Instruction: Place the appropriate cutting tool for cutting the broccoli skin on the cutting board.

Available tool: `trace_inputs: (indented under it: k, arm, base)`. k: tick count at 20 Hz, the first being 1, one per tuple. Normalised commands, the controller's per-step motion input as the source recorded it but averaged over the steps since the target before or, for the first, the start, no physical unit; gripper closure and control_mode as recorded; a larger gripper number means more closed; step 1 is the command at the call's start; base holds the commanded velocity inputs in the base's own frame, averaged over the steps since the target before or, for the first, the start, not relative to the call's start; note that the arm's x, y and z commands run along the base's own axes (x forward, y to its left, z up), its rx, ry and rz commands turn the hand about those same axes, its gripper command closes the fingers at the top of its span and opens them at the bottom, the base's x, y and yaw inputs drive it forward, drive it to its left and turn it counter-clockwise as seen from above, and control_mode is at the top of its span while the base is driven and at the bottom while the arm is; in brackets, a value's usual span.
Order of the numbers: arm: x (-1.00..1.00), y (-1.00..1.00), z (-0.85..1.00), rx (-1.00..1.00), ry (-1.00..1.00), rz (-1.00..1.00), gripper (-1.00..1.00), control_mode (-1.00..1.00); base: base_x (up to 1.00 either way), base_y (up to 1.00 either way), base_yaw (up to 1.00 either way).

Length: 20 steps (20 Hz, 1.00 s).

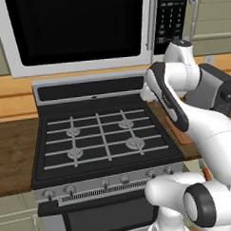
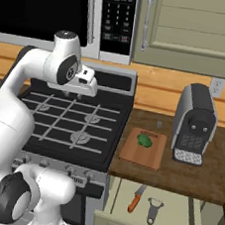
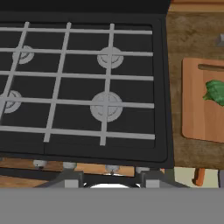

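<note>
Orange-brown wood of cutting board (image 2: 140, 151) on worktop (image 2: 186, 176), right of gripper (image 2: 77, 94); broccoli (image 2: 144, 140) resting on it. Gripper poised over stove (image 2: 68, 124) grates, nothing held; jaw spread too obscured to tell. Open drawer (image 2: 157, 210) lower and further right, below board, holding orange-handled knife (image 2: 136, 199) and peeler (image 2: 153, 209), each lying long axis roughly front-to-back. Probable tool for skin: peeler. Reach needs to go right and down, past board, into drawer.
</note>
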Motion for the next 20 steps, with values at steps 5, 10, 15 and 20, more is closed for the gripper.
trace_inputs:
  k: [5,10,15,20]
  arm:
    - [-0.31,-0.44,-0.04,0.0,-0.03,0.02,-1.0,-1.0]
    - [-1.0,-1.0,-0.44,0.07,-0.14,0.01,-1.0,-1.0]
    - [-1.0,-1.0,-0.51,0.13,0.01,0.0,-1.0,-1.0]
    - [-0.76,-1.0,-0.33,0.03,0.26,0.0,-1.0,-1.0]
  base:
    - [0.0,0.0,0.0]
    - [0.0,0.0,0.0]
    - [0.0,0.0,0.0]
    - [0.0,0.0,0.0]
